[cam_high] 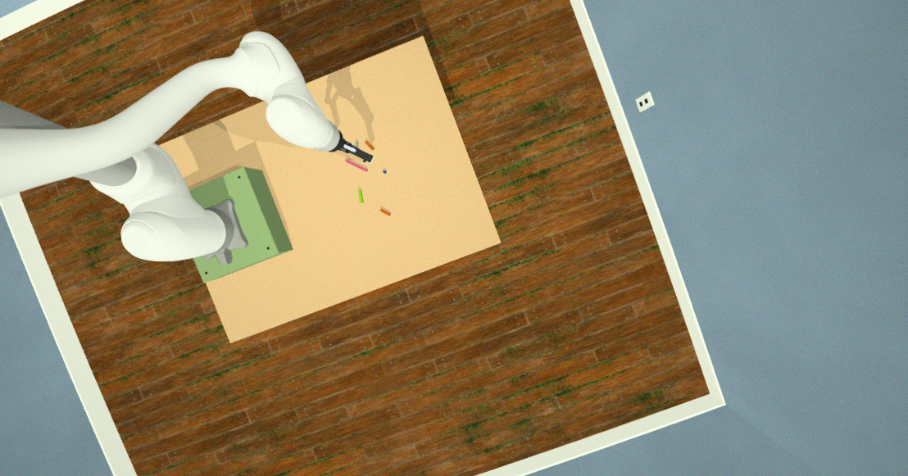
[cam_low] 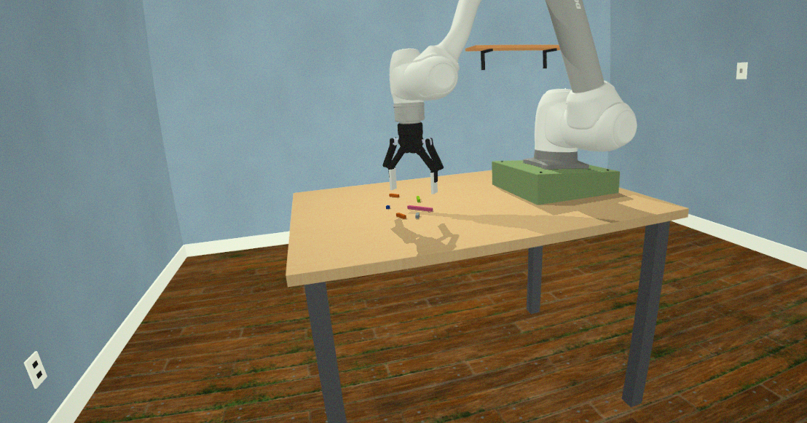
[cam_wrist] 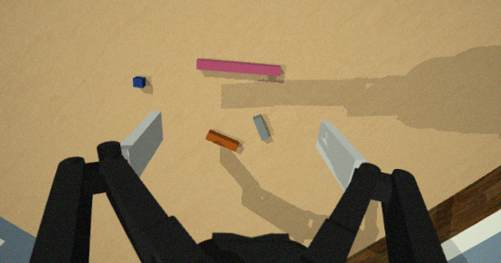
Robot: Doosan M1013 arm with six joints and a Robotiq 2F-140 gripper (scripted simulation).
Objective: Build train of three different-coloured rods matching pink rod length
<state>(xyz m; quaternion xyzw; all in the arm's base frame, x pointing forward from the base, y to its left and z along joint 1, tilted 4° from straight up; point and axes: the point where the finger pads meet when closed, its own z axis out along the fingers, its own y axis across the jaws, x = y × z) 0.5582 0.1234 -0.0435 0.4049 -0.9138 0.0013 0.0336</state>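
Top view first: the white arm (cam_high: 190, 101) reaches from its green base block (cam_high: 263, 202) out over the tan table (cam_high: 406, 269), and the gripper (cam_high: 359, 151) hangs above the rods, just beyond the pink rod (cam_high: 356, 165). Taking the pink rod as the landmark, a blue rod (cam_high: 384, 170) lies near its far end, a lime rod (cam_high: 360, 196) lies a little way off on the side away from the gripper, and one orange rod (cam_high: 384, 210) lies farther out past the lime one; a second orange rod (cam_high: 369, 145) peeks out beside the gripper on the opposite side. Exterior view: the gripper (cam_low: 414, 186) points straight down, clear of the table surface, its fingers spread to their widest with nothing between them, and its shadow falls on the table nearer the camera than the pink rod (cam_low: 419, 208). Wrist view: the two grey fingertips stand far apart and hold nothing. The pink rod (cam_wrist: 239, 67) lies flat across the middle of the picture; below it, between the fingertips, lie a grey rod (cam_wrist: 261, 127) and an orange rod (cam_wrist: 222, 140), close together but not touching, and the blue rod (cam_wrist: 139, 81) sits off the pink rod's left end, well apart from it.
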